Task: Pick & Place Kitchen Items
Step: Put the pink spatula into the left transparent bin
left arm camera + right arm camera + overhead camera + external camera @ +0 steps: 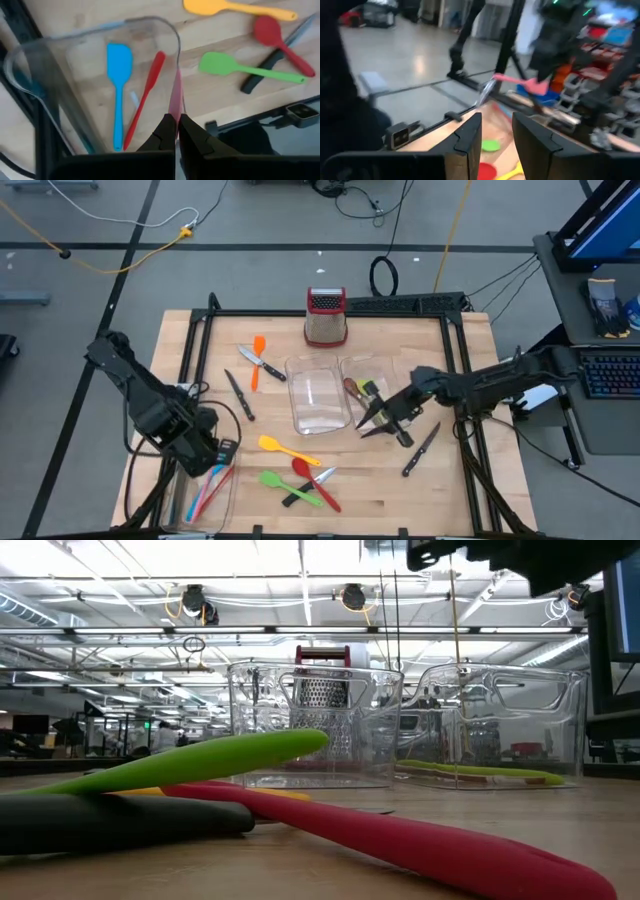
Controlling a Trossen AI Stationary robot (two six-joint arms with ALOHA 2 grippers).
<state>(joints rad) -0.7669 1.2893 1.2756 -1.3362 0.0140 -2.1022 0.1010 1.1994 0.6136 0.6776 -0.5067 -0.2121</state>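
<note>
My left gripper is shut on a pink utensil and points down over a clear tray at the near left. In that tray lie a blue spatula and a red utensil. My right gripper stands level and open with nothing between its fingers, just near of the right-hand clear tray, which holds a yellow-green utensil. A yellow spatula, a red spoon and a green spatula lie flat on the table. My left gripper pinches a narrow stretch of the pink utensil between its two fingers, coming from above. The fingers hide the exact spot. The utensil is lifted clear above the tray's rim; in the right wrist view it sticks out sideways from the gripper.
An orange spatula and two knives lie at the far left, another knife at the near right. A clear tray stands at the centre. A metal grater stands at the far edge. A black frame borders the table.
</note>
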